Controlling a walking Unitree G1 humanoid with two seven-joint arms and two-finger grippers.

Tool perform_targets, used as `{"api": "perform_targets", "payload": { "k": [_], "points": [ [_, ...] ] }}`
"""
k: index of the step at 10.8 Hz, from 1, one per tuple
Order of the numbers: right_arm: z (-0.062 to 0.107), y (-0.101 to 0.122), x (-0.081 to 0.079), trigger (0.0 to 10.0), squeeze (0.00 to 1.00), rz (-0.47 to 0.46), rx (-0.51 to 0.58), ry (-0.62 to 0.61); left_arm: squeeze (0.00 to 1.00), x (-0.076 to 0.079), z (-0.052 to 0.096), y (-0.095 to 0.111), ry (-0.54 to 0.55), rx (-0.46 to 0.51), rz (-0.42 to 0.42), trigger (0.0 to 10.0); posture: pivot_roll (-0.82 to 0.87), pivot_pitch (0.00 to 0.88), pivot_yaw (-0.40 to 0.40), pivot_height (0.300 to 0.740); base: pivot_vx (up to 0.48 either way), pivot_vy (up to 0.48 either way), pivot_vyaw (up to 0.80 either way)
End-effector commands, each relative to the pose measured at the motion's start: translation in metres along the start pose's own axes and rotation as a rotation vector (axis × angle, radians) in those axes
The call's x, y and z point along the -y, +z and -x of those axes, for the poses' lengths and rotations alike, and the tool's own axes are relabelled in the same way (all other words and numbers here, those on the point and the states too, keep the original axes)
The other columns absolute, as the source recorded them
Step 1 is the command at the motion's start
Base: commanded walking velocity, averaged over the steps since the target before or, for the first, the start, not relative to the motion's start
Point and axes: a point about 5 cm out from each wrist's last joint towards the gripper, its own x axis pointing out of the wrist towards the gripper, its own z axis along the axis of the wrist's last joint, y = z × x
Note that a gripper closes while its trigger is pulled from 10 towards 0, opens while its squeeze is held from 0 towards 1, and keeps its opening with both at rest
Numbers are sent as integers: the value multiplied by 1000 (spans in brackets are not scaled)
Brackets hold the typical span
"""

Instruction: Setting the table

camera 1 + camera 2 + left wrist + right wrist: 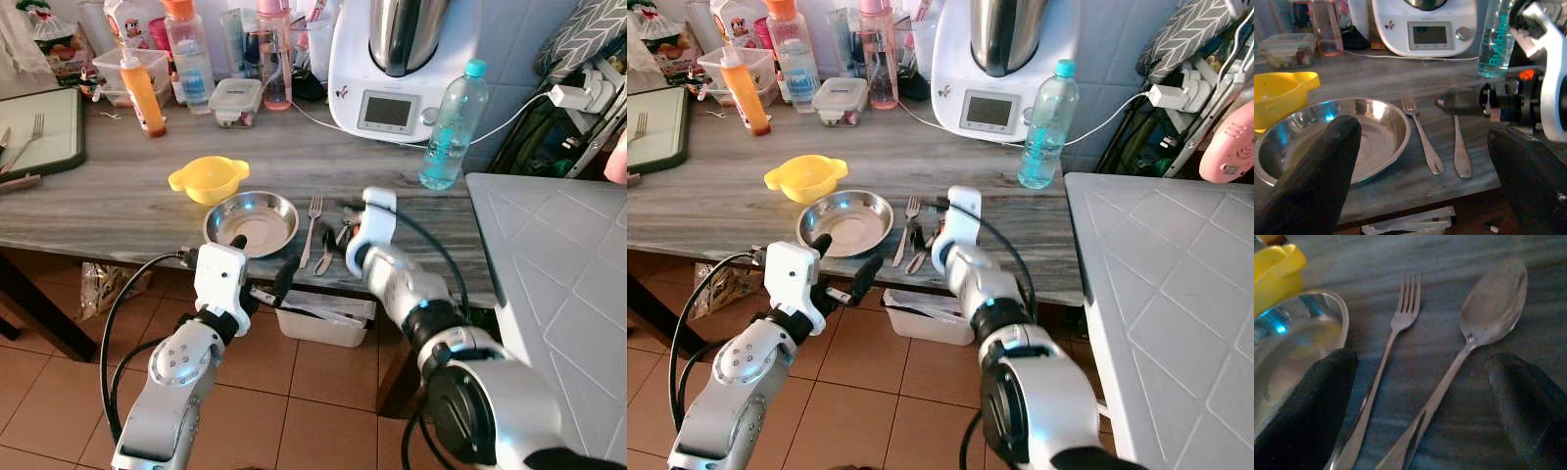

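A steel bowl (251,221) sits near the front edge of the grey wooden table (118,211), with a yellow bowl (208,179) just behind it. A fork (312,227) and a spoon (1488,308) lie side by side to the bowl's right. My right gripper (336,232) hovers low over the cutlery. It is open, its fingers (1303,406) straddling the fork (1386,357) and the spoon's handle without touching either. My left gripper (261,262) is open too, in front of the table's edge, facing the bowl (1366,132) with nothing held.
At the back stand a water bottle (453,127), a white kitchen machine (392,69), an orange sauce bottle (143,95) and several containers. A green tray (39,132) with a fork lies far left. A pale quilted surface (558,264) adjoins on the right. A plastic bin (323,318) sits under the table.
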Motion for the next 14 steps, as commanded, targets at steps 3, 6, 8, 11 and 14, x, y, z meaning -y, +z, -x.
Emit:
{"api": "perform_targets", "payload": {
  "k": [3,6,8,11,14],
  "points": [
    [-1,-1,-5,10000,0,95,-8,-11,0,1,0,1,1,-4,-3,10000,160,64,1,740,0,0,0],
    [0,-16,-3,10000,0,217,-28,-50,0,2,-1,1,0,-9,0,10000,155,61,0,740,0,0,0],
    [0,-27,-8,10000,0,230,-48,-35,0,3,-3,0,-7,-12,1,10000,153,59,2,740,0,0,0],
    [1,-33,-17,10000,0,185,-37,8,0,4,-4,0,-8,-11,1,10000,156,57,3,740,0,0,0],
    [1,-31,-23,10000,0,197,-25,19,0,4,-3,0,-9,-11,2,10000,156,59,3,740,0,0,0]
  ]
}}
